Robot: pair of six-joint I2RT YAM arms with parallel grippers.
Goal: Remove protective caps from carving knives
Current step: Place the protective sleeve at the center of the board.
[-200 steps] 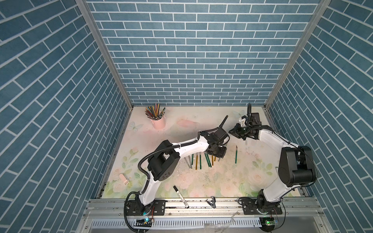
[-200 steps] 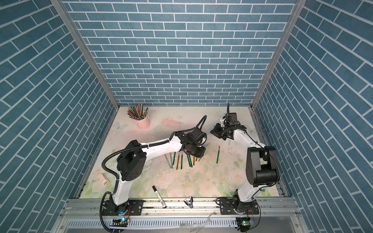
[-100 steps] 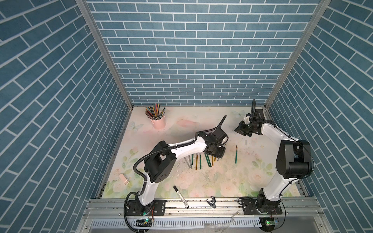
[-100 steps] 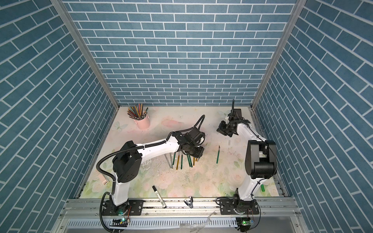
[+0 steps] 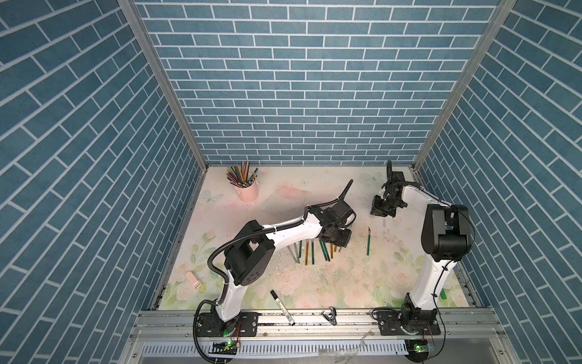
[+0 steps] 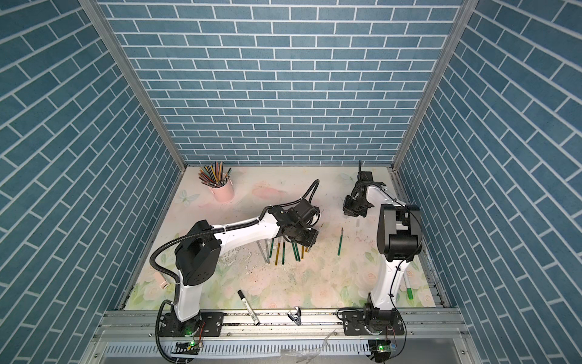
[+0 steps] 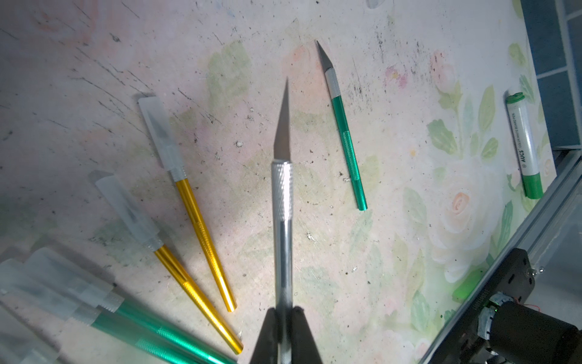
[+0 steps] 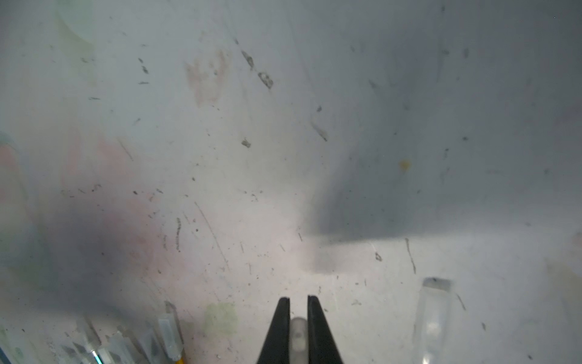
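Counter (image 5: 346, 283), both top views: left gripper (image 5: 338, 240) sits low over the fanned carving knives (image 5: 311, 255), whose long axes run roughly from the front rail toward the back wall. One uncapped green knife (image 6: 340, 241) lies apart, just beside that gripper on the right arm's side, tip toward the back wall. The right gripper (image 5: 382, 210) hangs beyond it, nearer the back wall.

Left wrist view: the gripper is clamped on a silver knife (image 7: 282, 201). Its long axis runs straight out from the fingertips and the bare blade points away. Two gold knives (image 7: 201, 233) lie alongside, caps (image 7: 160, 132) on.

Right wrist view: the gripper pinches a protective cap (image 8: 298, 334) end-on between narrow jaws. A loose cap (image 8: 433, 312) lies near it on the counter.
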